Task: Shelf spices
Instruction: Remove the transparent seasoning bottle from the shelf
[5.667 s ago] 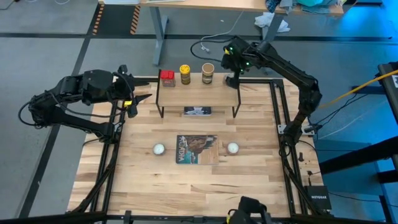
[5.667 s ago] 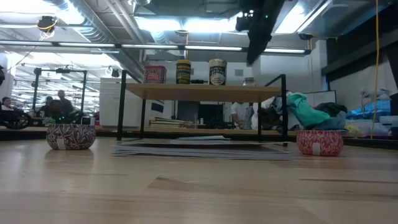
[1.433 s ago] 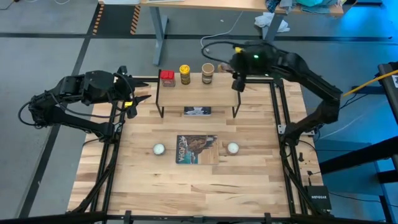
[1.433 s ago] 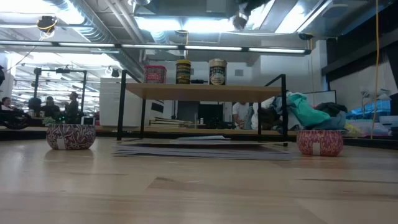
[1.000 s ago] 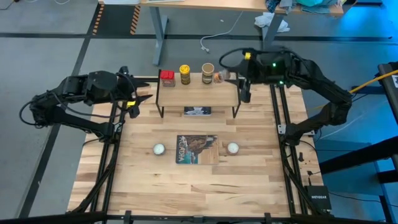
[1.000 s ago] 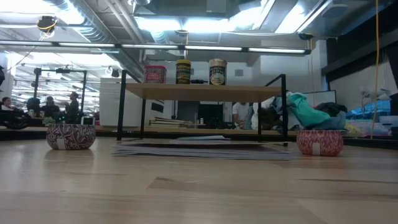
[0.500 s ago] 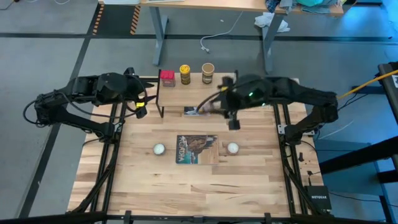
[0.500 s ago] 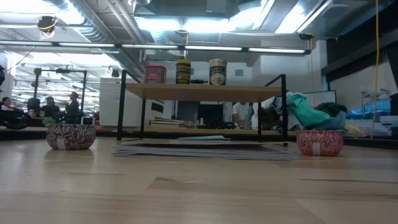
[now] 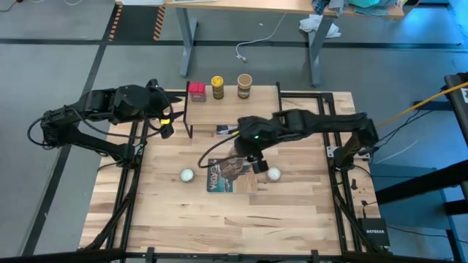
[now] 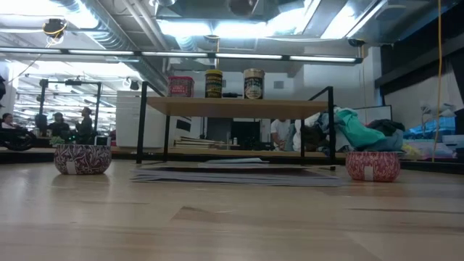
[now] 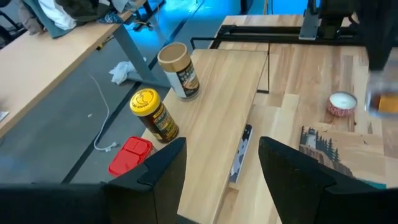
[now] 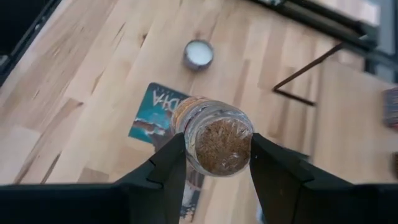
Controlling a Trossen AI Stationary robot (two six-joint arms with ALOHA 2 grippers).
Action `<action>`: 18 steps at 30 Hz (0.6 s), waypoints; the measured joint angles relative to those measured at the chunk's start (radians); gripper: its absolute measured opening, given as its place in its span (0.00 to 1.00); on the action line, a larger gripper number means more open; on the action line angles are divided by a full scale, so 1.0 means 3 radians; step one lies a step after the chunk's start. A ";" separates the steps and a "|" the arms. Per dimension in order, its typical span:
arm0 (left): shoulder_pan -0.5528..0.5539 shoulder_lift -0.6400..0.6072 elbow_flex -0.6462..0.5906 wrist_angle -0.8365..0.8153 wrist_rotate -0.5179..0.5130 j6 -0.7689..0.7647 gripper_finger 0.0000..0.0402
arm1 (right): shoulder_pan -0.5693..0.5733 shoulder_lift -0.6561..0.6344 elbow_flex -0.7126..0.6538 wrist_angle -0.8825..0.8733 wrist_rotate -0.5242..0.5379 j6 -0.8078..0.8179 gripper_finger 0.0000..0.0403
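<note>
Right gripper (image 12: 214,171) clamps the tiny brownish jar (image 12: 217,140), high over the picture book (image 9: 232,175), well off the shelf (image 9: 241,109).

Left gripper (image 11: 221,165) hangs open just beside the shelf's end, near the red tin (image 9: 197,90), yellow jar (image 9: 217,86) and tan jar (image 9: 244,85). The round glass could slip, dropping onto the book.

Light-wood shelf (image 9: 234,111) board, thin black metal legs; clear glossy tiny jar (image 12: 217,138).

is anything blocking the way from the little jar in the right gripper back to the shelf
Nothing visible. The right gripper holds the tiny jar above the picture book. The shelf top beside the tan jar is bare, and the left gripper waits off its other end.
</note>
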 joint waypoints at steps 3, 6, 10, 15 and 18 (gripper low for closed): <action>0.0000 0.0000 0.0000 0.0000 0.0000 -0.0003 0.49 | 0.0007 0.0136 -0.0001 0.0000 -0.0013 -0.0001 0.39; -0.0001 0.0000 -0.0001 -0.0003 0.0001 -0.0012 0.49 | 0.0007 0.0274 -0.0001 -0.0037 -0.0014 -0.0001 0.39; -0.0079 -0.0023 -0.0001 0.0003 0.0009 -0.0018 0.49 | 0.0007 0.0465 -0.0001 -0.0077 -0.0014 -0.0001 0.39; -0.0243 -0.0117 -0.0001 0.0011 0.0019 -0.0086 0.49 | 0.0007 0.0676 -0.0001 -0.0088 -0.0014 -0.0002 0.39; -0.0374 -0.0199 -0.0001 0.0015 0.0017 -0.0143 0.49 | 0.0006 0.0788 -0.0001 -0.0065 -0.0014 -0.0004 0.39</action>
